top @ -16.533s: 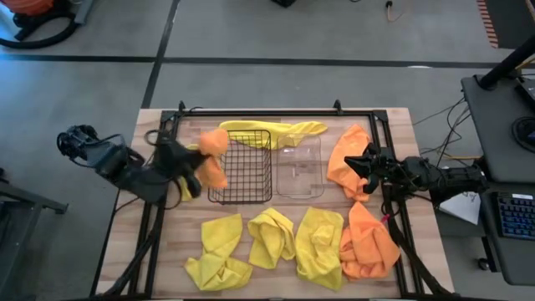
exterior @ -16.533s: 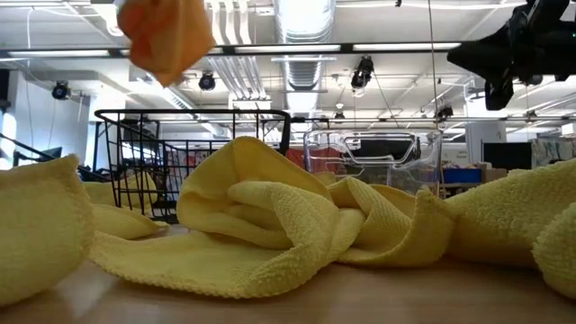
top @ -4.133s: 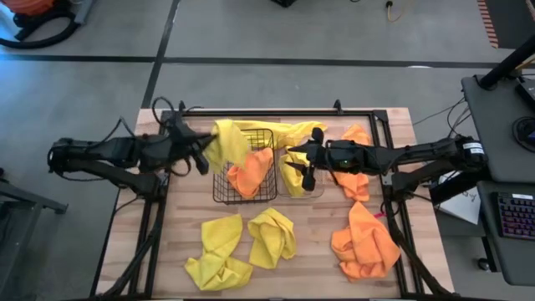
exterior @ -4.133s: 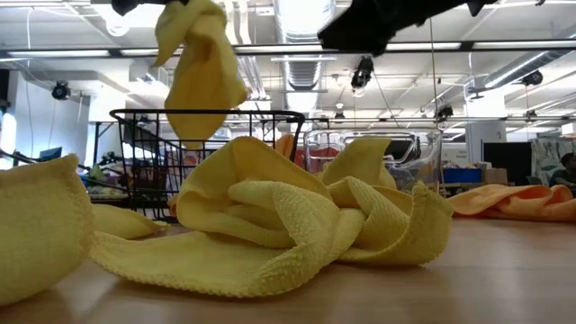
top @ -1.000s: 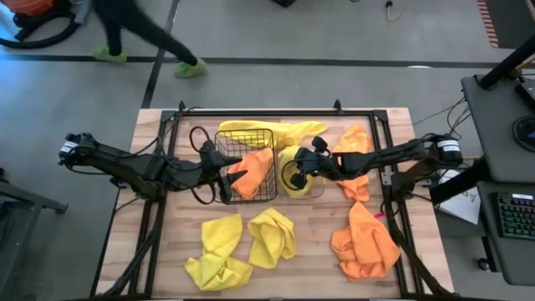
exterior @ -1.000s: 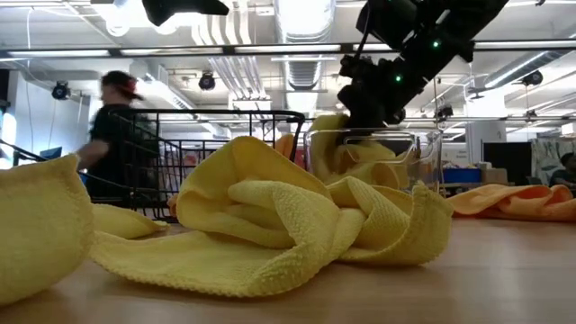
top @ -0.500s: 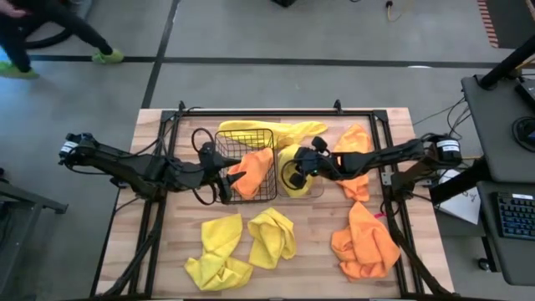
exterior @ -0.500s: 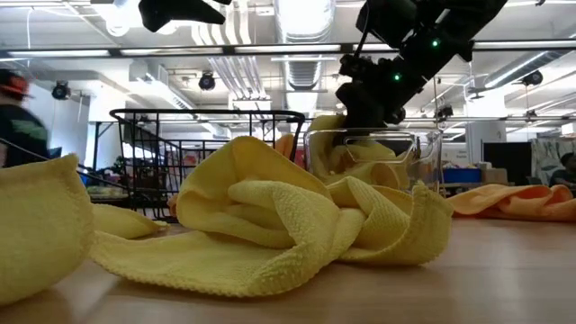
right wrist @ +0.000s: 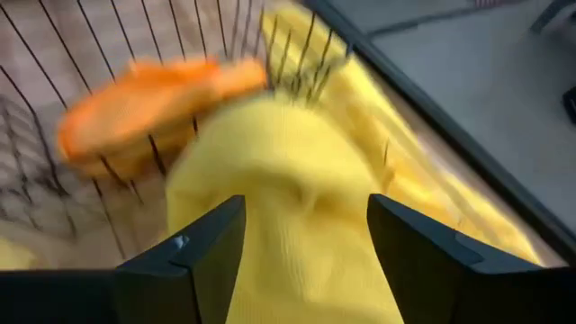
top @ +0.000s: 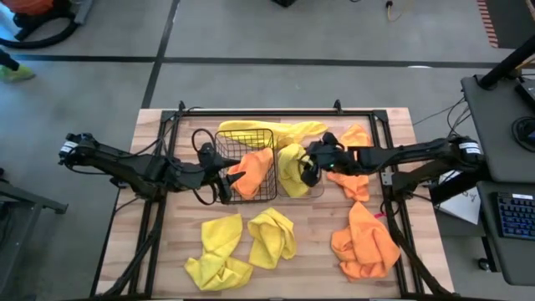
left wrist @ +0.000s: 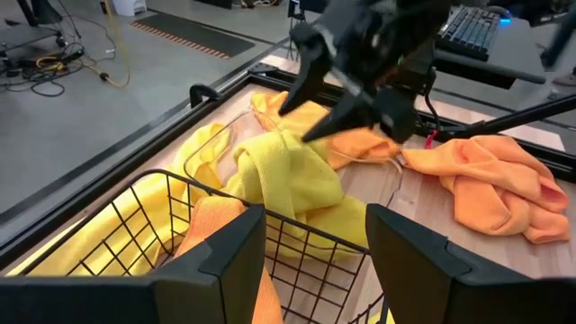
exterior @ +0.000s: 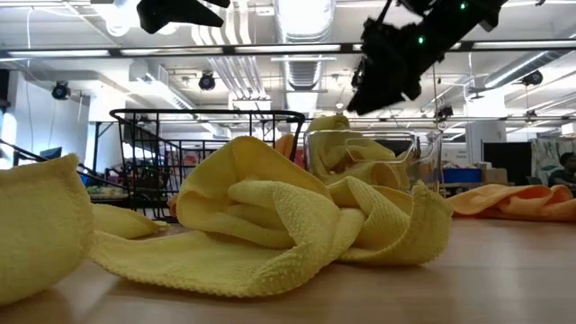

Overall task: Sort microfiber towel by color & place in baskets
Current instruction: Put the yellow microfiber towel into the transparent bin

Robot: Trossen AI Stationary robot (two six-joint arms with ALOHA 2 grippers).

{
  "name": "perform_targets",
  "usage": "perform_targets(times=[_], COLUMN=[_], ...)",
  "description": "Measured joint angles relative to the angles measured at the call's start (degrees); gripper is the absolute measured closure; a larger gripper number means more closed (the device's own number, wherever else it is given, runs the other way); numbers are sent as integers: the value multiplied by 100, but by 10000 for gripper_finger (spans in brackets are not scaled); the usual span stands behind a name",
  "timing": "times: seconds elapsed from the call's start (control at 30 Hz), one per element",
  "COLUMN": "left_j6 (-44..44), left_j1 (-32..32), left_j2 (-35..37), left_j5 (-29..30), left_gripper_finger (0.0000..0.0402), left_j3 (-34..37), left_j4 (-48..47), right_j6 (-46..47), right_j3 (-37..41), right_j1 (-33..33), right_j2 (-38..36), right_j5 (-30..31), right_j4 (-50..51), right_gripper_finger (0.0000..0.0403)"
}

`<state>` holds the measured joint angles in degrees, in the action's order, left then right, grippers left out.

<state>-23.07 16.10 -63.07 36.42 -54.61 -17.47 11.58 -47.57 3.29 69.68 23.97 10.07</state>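
A black wire basket holds an orange towel. Beside it, the clear bin holds a yellow towel, heaped up to the rim. My right gripper hangs open just above that towel, clear of the bin in the low view. My left gripper stands open at the wire basket's left wall, its fingers well above the rim. Two yellow towels lie near the front edge.
Another yellow towel lies behind the baskets. Orange towels lie to the right of the clear bin and at the front right. A black frame runs round the table's working area.
My right gripper has opened and let go of the yellow towel, then risen out of the clear bin and drawn back a little toward the table's right edge. The towel has stayed heaped in the bin. A person on the floor beyond has walked off to the left.
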Motion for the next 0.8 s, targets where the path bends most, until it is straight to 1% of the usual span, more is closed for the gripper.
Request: perform_targets(times=[0.1,0.17,0.3,0.43,0.47,0.63,0.8], left_j6=[-2,-2,-20,-44,-44,-44,-44], left_j1=[0,0,0,4,4,28,39], left_j2=[-22,-40,-66,-61,-61,-70,-70], left_j5=[4,4,4,4,4,4,2], left_gripper_finger=[226,226,226,226,226,226,226], left_j3=[0,0,2,2,2,2,2], left_j4=[4,5,-2,0,4,-2,-13], right_j6=[-277,-561,-958,-1100,-1124,-1027,-969], right_j3=[0,40,212,313,315,323,323], right_j1=[13,18,103,276,326,518,538], right_j2=[-159,-150,157,704,858,1589,1974], right_j5=[2,-50,-361,-450,-450,-455,-468], right_j4=[-464,-997,-1915,-2292,-2294,-2337,-2663], right_gripper_finger=[190,214,290,374,383,392,394])
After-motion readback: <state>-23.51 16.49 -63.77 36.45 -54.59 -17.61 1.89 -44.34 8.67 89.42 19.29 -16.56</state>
